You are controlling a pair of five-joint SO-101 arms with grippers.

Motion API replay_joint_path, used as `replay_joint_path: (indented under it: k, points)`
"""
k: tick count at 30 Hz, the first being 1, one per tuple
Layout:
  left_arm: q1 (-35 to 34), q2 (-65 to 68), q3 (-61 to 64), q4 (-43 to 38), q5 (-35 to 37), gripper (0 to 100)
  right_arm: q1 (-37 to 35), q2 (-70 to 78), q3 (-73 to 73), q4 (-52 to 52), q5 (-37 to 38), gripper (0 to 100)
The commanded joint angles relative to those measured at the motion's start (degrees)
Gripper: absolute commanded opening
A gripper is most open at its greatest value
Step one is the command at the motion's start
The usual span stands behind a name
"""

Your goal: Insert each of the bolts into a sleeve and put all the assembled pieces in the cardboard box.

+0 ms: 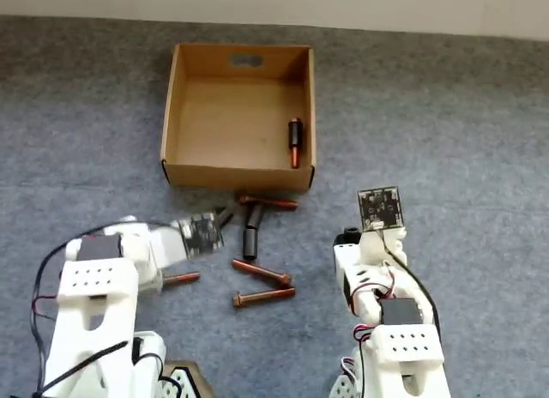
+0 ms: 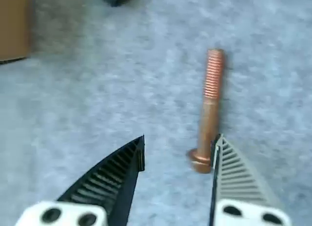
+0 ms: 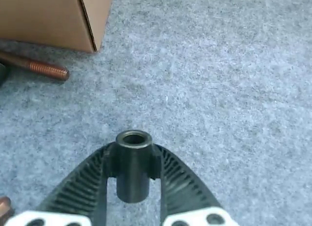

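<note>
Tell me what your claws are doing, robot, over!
Left claw open, bolt beside one finger. Right claw shut on sleeve. One assembled piece in cardboard box. Nothing in the way.

The cardboard box [image 1: 171, 115] sits far-centre on the table [image 1: 480, 115], one assembled piece [image 1: 295, 141] inside along its right wall. Just before it lie a bolt [image 1: 270, 202] and sleeves [image 1: 250, 242]; nearer, three more bolts [image 1: 262, 273]. Right of these, the right end effector [image 3: 132, 149] holds a sleeve [image 3: 132, 170].

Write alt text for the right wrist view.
The right tool grips a black sleeve, its open bore facing the camera, above grey carpet. Farther off, a copper bolt lies near a corner of the cardboard box.
</note>
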Motion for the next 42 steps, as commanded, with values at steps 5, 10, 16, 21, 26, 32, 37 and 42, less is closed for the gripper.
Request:
replay_joint_path:
  k: [5,10,16,21,26,32,37,42]
  points:
    - [2.0,-0.7,-9.6,10.4,39.0,23,0.4,-1.0,-0.6,0.2,-0.4,0.5]
    - [1.1,-0.6,-6.3,11.5,61.2,23,0.4,-1.0,-0.6,0.2,-0.4,0.5]
    - [2.6,-0.6,-1.3,12.1,64.4,23,0.6,-1.0,-0.5,0.2,-0.4,0.5]
    - [2.0,-0.6,-0.8,12.3,64.4,23,0.7,-1.0,-0.5,0.2,-0.4,0.5]
    - [0.6,1.0,0.4,12.0,64.4,23,0.7,-1.0,-0.4,0.2,-0.4,0.5]
    - [-2.1,17.7,-5.9,12.4,64.1,23,0.7,-1.0,-0.5,0.2,-0.4,0.5]
    - [-1.8,30.4,-13.1,11.9,64.0,23,0.7,-1.0,-0.5,0.2,-0.4,0.5]
    - [-2.0,32.8,-20.0,11.9,64.2,23,0.7,-1.0,-0.5,0.2,-0.4,0.5]
